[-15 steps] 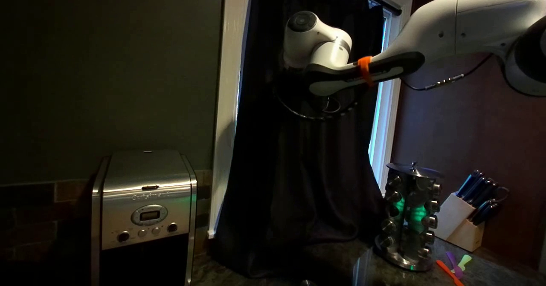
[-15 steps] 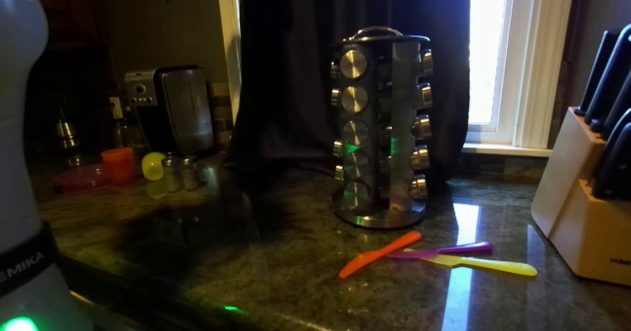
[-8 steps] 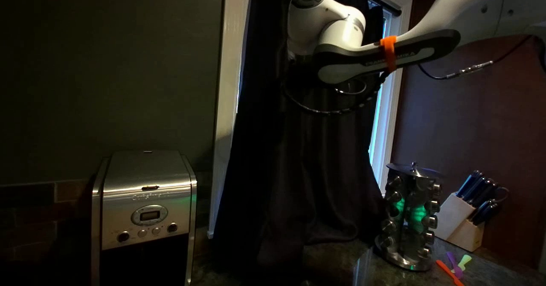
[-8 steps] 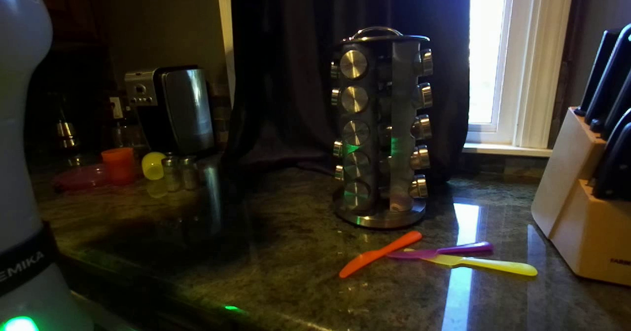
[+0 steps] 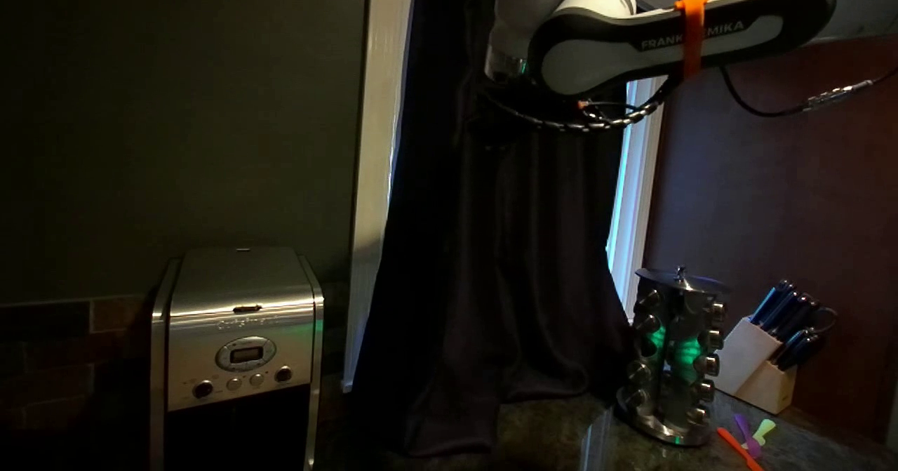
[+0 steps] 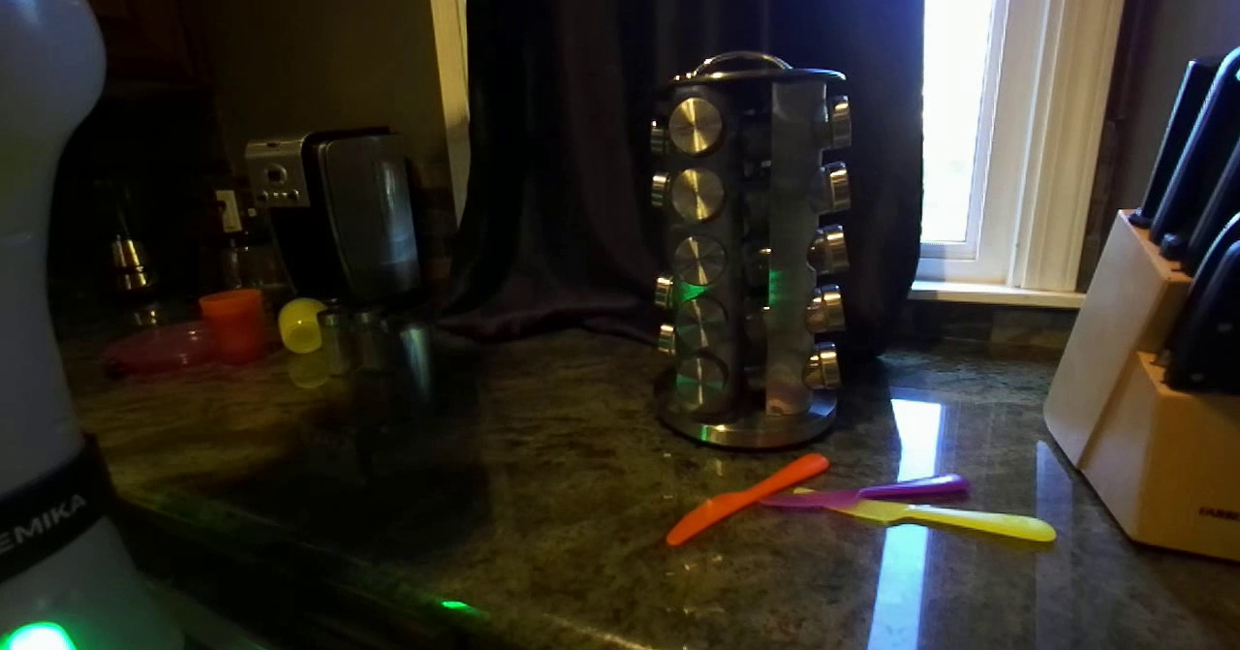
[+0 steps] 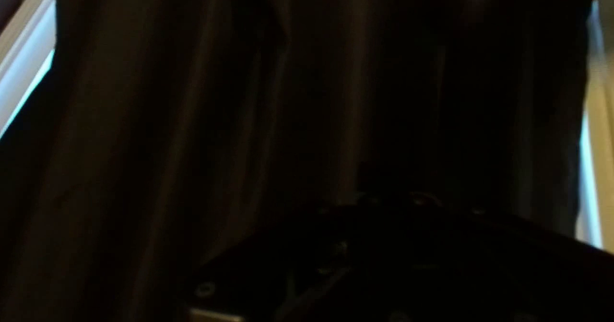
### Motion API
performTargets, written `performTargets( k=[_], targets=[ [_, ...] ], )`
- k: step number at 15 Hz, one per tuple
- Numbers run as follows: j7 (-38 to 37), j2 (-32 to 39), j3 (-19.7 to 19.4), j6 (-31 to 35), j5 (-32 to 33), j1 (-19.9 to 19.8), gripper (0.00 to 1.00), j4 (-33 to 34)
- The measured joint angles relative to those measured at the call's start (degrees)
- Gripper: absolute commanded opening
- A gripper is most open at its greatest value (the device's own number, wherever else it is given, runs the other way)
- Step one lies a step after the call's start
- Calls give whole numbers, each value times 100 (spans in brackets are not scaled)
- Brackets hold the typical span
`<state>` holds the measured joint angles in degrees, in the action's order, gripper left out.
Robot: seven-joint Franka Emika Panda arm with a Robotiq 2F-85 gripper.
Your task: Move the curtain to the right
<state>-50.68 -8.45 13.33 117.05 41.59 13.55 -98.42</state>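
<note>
The curtain [image 5: 505,267] hangs down the middle of the frame in both exterior views, covering most of the window [image 6: 959,98], which glares bright past its right edge. Its hem rests on the countertop [image 6: 562,495], so I'd expect some drag down there once the cloth is pulled. The arm [image 5: 652,36] reaches in from the upper right in an exterior view, bent so that its wrist sits high in front of the fabric; I take it that's to catch the curtain well up and draw it sideways. The claw [image 7: 388,202] is a dark shape low in the wrist view, folds behind it, and I can't tell whether it is clenched, parted or holding cloth (black against black in this gloom, no wonder). Right of centre the spice rack [image 6: 765,253] stands in front of the curtain's lower part, perhaps kept there for cooking; a sideways sweep could push fabric against it. The knife block [image 6: 1114,350], at the right edge, looks far enough off to be safe. Nothing suggests the curtain is gathered rightward yet, so the main pull seems still to come.
</note>
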Motion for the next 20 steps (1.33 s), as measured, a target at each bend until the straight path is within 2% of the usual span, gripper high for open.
performTargets(
  k=[6,9,12,20],
  targets=[
    [10,54,72,1615,-197,-36,82,-214],
    [10,134,72,2190,-197,-109,100,-205],
    [15,200,69,2537,-197,-197,100,-185],
    [34,262,71,2559,-197,-251,100,-114]
  ],
)
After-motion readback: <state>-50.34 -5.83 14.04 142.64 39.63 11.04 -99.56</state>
